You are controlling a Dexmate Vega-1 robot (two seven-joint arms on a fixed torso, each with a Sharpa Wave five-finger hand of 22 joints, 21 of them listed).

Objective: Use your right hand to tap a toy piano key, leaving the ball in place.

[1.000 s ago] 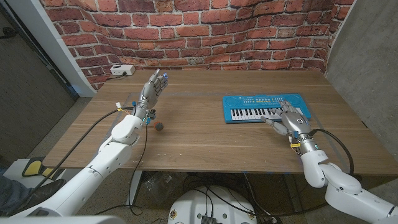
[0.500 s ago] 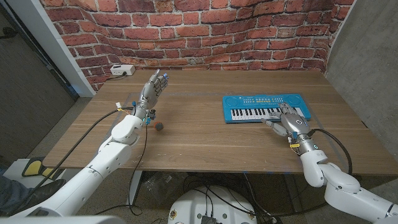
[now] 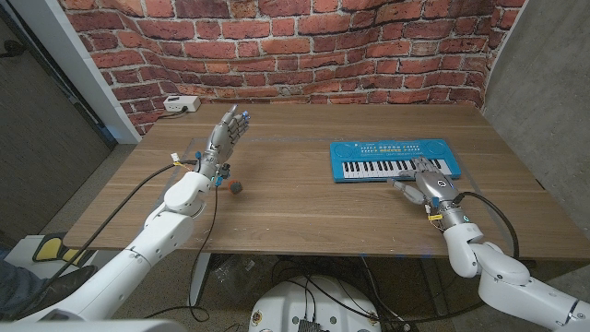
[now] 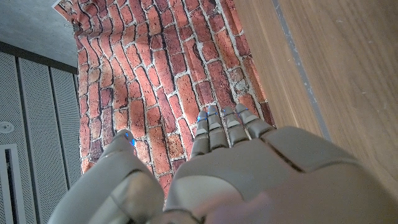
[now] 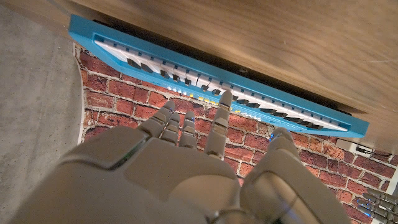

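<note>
Toy piano point(image 3: 395, 160) lies near the desk's point(image 3: 304, 212) right edge; right hand point(image 3: 430, 183), fingers released, hovers at its front keys to tap. Ball point(image 3: 237, 187) sits left of centre, beside the raised, open-fingered left hand point(image 3: 224, 136).

Robot hand point(image 5: 180, 168) reaches toward blue toy piano point(image 5: 217, 87), fingers over the keys.

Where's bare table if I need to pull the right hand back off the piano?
Bare wood lies between the ball and the toy piano, and along the near edge. It is crowded only at the keys, where the right hand sits.
</note>
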